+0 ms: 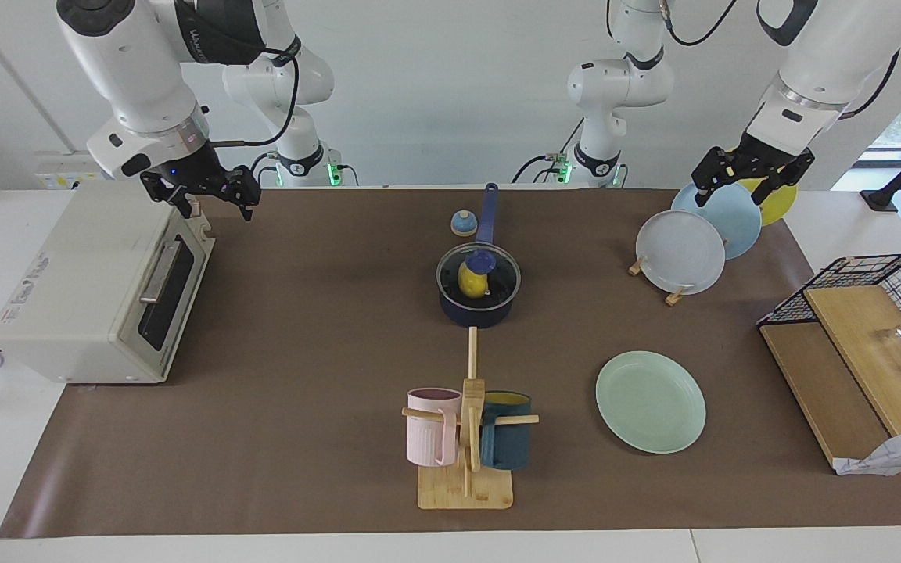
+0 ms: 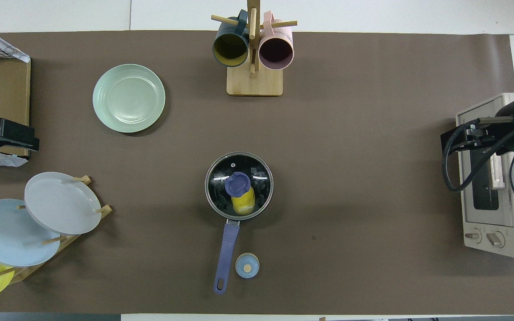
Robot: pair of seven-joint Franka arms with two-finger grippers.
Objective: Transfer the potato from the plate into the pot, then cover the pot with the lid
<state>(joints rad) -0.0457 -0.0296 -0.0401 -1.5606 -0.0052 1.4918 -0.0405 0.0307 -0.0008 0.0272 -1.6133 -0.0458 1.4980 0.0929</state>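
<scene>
From the facing view, both steps look done: the potato (image 1: 472, 280) sits inside the pot (image 1: 479, 306) and the lid (image 1: 479, 270) rests flat on the rim, its blue knob over the potato. The plate (image 1: 651, 401) lies bare, farther from the robots than the pot and toward the left arm's end of the table (image 1: 302, 328). The right gripper (image 1: 211, 195) hangs over the top front edge of the toaster oven (image 1: 106, 293), fingers spread wide and holding nothing. The left gripper (image 1: 752, 178) hangs near the plate rack (image 1: 701, 234), fingers likewise apart and empty. I judge that nothing more is called for beyond both arms waiting clear

From the overhead view, the lid (image 2: 239, 186) covers the pot (image 2: 227, 249) evenly all round, with the potato (image 2: 243, 203) showing through the glass. The pot handle points toward the robots, and a small bell (image 2: 247, 265) stands just beside it. The plate (image 2: 129, 98) is well apart from the pot. Wide bare brown mat surrounds the pot; the mug stand (image 2: 254, 76) is farther from the robots
</scene>
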